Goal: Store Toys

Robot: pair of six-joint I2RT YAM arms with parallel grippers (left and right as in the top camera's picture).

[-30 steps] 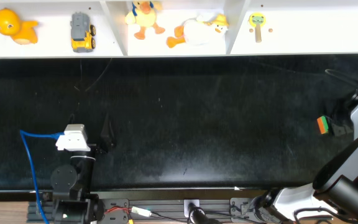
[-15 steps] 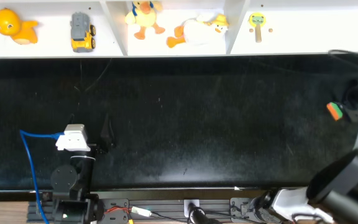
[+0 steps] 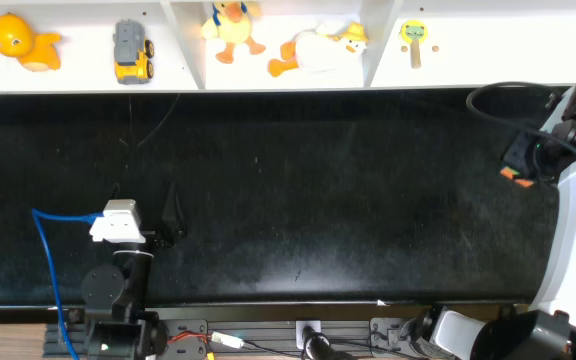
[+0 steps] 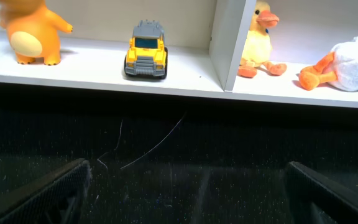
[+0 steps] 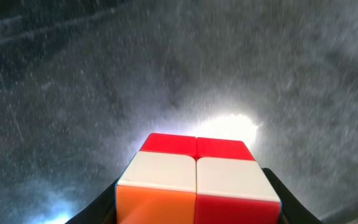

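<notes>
A small puzzle cube (image 5: pixel 194 177) with red, white and orange faces sits between my right gripper's fingers, lifted above the black mat. In the top view my right gripper (image 3: pixel 521 160) is at the far right, shut on the cube (image 3: pixel 513 172), a little short of the white shelf (image 3: pixel 288 80). My left gripper (image 3: pixel 173 215) rests low at the left near its base, open with nothing in it. In the left wrist view its fingers (image 4: pixel 61 186) stand wide apart, facing the shelf.
On the shelf stand an orange dinosaur-like toy, a yellow truck (image 3: pixel 132 50), a yellow plush duck (image 3: pixel 232 28), a white plush duck (image 3: pixel 318 50) and a small yellow toy (image 3: pixel 413 40). A blue cable (image 3: pixel 48 250) loops by the left base.
My right arm has risen and carried the cube up the picture toward the shelf, swinging right and then back left. The left arm has not moved.
</notes>
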